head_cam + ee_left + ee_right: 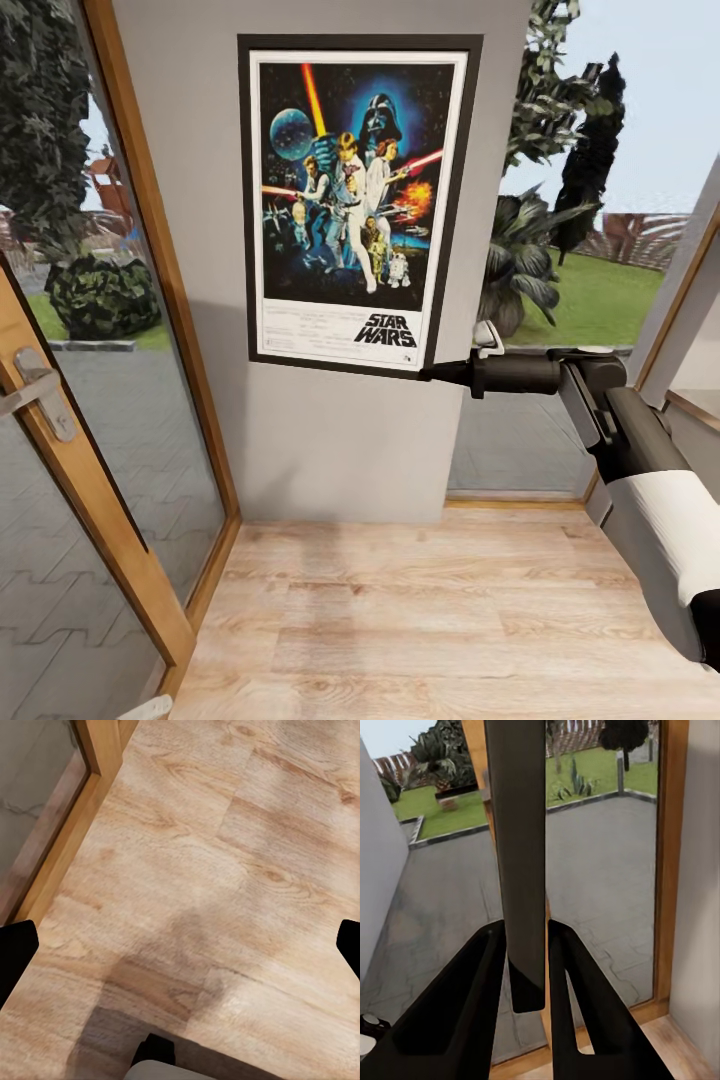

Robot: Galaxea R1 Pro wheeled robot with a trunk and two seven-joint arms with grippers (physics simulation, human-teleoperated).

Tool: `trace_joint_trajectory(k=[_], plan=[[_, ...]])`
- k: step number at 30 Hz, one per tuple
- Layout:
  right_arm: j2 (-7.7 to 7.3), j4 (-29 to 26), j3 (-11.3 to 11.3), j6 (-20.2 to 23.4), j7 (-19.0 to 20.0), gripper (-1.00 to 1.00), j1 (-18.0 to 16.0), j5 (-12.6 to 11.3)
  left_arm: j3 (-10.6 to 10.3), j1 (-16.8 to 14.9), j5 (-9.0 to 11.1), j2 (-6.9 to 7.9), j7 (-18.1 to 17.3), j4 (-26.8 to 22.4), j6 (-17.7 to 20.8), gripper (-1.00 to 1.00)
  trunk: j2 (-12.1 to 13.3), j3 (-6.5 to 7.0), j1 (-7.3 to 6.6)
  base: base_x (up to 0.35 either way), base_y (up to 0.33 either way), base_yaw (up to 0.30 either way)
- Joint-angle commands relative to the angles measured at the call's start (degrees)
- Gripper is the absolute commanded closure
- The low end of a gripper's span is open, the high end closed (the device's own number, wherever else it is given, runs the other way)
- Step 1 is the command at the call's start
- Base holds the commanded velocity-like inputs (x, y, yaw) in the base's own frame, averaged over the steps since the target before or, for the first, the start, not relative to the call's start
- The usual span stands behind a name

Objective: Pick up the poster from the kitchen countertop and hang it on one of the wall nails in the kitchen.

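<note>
The Star Wars poster (358,205) is held upright against the pale grey wall panel (320,440), its black frame and white border facing me. My right gripper (432,374) reaches in from the right and is shut on the poster's lower right corner. In the right wrist view the poster (519,855) runs edge-on as a dark strip between the two black fingers (472,1005), which press on both of its faces. The left gripper (180,945) hangs open above the wooden floor (195,870), its dark fingertips (15,952) far apart at the frame's sides. No wall nail can be made out.
A wooden-framed glass door (70,420) with a metal handle (35,390) stands at the left. A window with a wooden frame (610,300) is to the right of the wall panel, with garden plants outside. Light wood flooring (420,610) spreads below.
</note>
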Motion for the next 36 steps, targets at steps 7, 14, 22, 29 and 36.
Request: trace_joint_trajectory(k=[7,14,22,29,36], plan=[[-0.06,0.0,0.1,0.6,0.0,1.0,-0.1,-0.5,0.1,-0.1,0.4,0.03,-0.3,0.1,-0.1,-1.0,-0.1,-0.13,0.04,0.207,0.0,0.0],[-0.06,0.0,0.2,0.6,0.0,1.0,-0.1,-0.5,0.1,-0.1,0.4,0.02,-0.3,0.1,-0.1,-1.0,-0.1,-0.13,0.04,0.316,0.0,0.0],[-0.06,0.0,0.2,0.6,0.0,1.0,-0.1,-0.5,0.1,-0.1,0.4,0.02,-0.3,0.1,-0.1,-1.0,-0.1,-0.13,0.04,0.333,0.0,0.0],[-0.06,0.0,0.2,0.6,0.0,1.0,-0.1,-0.4,0.1,-0.1,0.4,0.02,-0.3,0.1,-0.1,-1.0,-0.1,-0.13,0.04,0.335,0.0,0.0],[-0.06,-0.2,0.2,0.6,-3.3,1.0,-0.1,-0.6,0.1,-0.1,0.4,0.02,-0.3,0.1,-0.1,-1.0,-0.1,-0.13,0.04,0.335,0.0,0.0]])
